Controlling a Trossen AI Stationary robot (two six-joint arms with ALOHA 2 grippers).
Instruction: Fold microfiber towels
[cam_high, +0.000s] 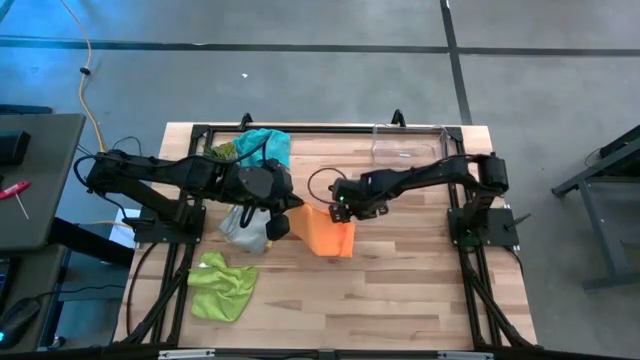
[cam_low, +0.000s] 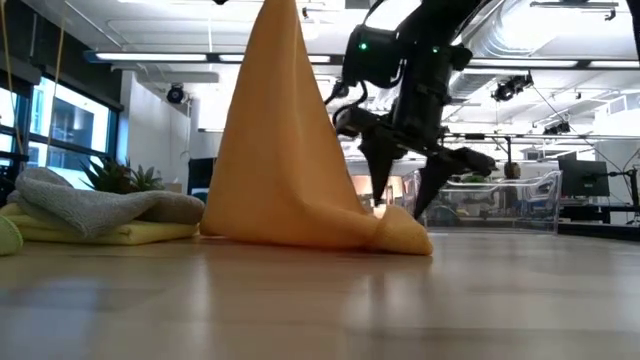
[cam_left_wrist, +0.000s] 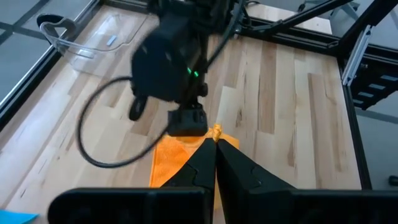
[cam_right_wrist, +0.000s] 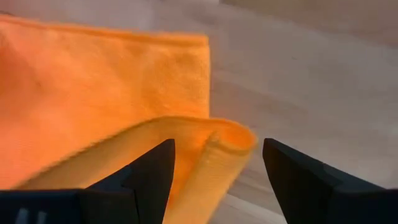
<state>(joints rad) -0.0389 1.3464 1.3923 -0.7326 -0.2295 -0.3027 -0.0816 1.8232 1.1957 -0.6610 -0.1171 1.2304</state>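
- here, the left gripper (cam_left_wrist: 215, 163) has its two fingers pinched together on a corner of the orange towel (cam_high: 331, 231), lifting it so that in the low view it hangs as a tall cone (cam_low: 290, 150) with its lower edge on the table (cam_high: 400, 280).
- the right gripper (cam_right_wrist: 217, 165) stands spread apart just above a folded-over corner of that towel (cam_right_wrist: 93, 81), holding nothing; in the low view its fingers (cam_low: 385, 170) point down beside the cloth.
- the grey towel (cam_low: 95, 205) lies on the yellow towel (cam_low: 130, 234), just left of the orange one.
- the lime green towel (cam_high: 222, 286) lies crumpled near the front left.
- the teal towel (cam_high: 266, 146) lies at the back, near the green plant.
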